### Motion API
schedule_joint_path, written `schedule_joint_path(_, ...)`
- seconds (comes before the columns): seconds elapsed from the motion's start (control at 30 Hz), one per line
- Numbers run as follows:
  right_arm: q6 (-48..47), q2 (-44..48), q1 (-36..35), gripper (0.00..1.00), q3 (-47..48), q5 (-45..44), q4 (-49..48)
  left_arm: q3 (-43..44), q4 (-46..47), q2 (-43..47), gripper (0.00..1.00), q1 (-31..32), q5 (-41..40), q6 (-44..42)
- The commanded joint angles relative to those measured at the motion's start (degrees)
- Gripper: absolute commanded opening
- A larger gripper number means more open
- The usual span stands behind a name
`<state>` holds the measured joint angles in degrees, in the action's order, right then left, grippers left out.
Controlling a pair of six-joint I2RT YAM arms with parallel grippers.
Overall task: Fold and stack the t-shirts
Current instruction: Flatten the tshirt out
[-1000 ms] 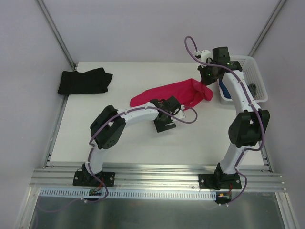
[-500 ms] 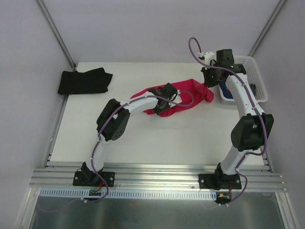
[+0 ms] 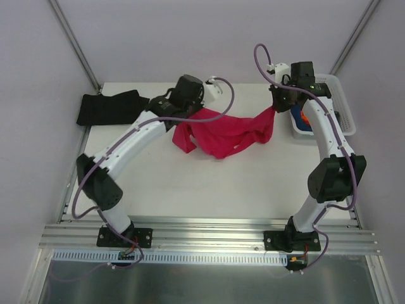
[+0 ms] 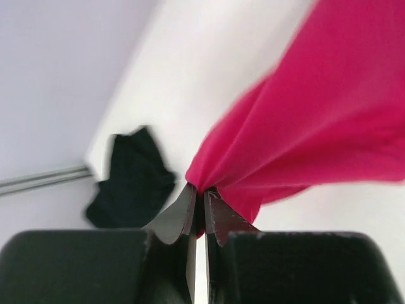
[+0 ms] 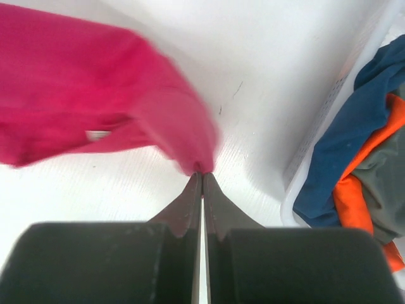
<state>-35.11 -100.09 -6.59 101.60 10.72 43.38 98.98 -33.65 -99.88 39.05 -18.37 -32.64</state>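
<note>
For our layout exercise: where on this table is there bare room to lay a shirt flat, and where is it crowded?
Bare: the table from the pink shirt to its near edge. Crowded: the black shirt at far left, the basket at far right.

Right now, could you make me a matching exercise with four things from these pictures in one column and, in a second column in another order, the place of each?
Things:
1. bright crimson-pink cloth t-shirt
2. black cloth t-shirt
3. dark blue cloth t-shirt
4. white plastic lattice basket

Places:
A. inside the basket
B. at the far right edge of the table
C. on the far left corner of the table
D. held between the left gripper and the right gripper

Pairs: 1-D, 2-C, 3-A, 4-B
</note>
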Motion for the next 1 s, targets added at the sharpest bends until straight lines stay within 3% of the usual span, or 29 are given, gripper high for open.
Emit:
schedule_joint_path(0.0, 2.5, 7.7, 0.4, 0.01, 4.0, 2.1, 0.2, 2.4, -0.3, 9.1, 0.00, -0.2, -6.5, -6.8)
schedule_joint_path(0.37, 11.8, 18.2, 3.7, 0.01, 12.3, 4.1, -2.1, -1.9, -0.2, 17.2, 0.00, -3.5, -7.7, -11.6)
schedule_joint_path(0.43, 14.3, 20.0, 4.6, 0.01, 12.0, 6.0, -2.5, -3.3, -0.3, 18.8, 0.07, -4.0, -7.0, -12.1)
schedule_joint_path(0.5, 14.9, 22.6, 4.6, 0.01, 11.1, 7.9, -2.5, -5.2, -0.3, 20.7, 0.23, -4.2, -6.4, -12.0)
schedule_joint_path(0.57, 16.0, 24.0, 4.5, 0.01, 10.0, 8.8, -2.6, -6.2, -0.3, 21.3, 0.30, -5.0, -5.6, -10.8)
schedule_joint_path(0.83, 16.8, 24.1, 4.6, 0.01, 5.9, 7.5, -2.9, -9.0, -0.2, 16.3, 0.25, -5.9, 0.4, -2.3)
schedule_joint_path(0.97, 18.1, 22.7, 4.6, 0.01, 6.2, 7.6, -3.3, -7.4, -0.3, 12.3, 0.52, -4.9, 5.7, 2.1)
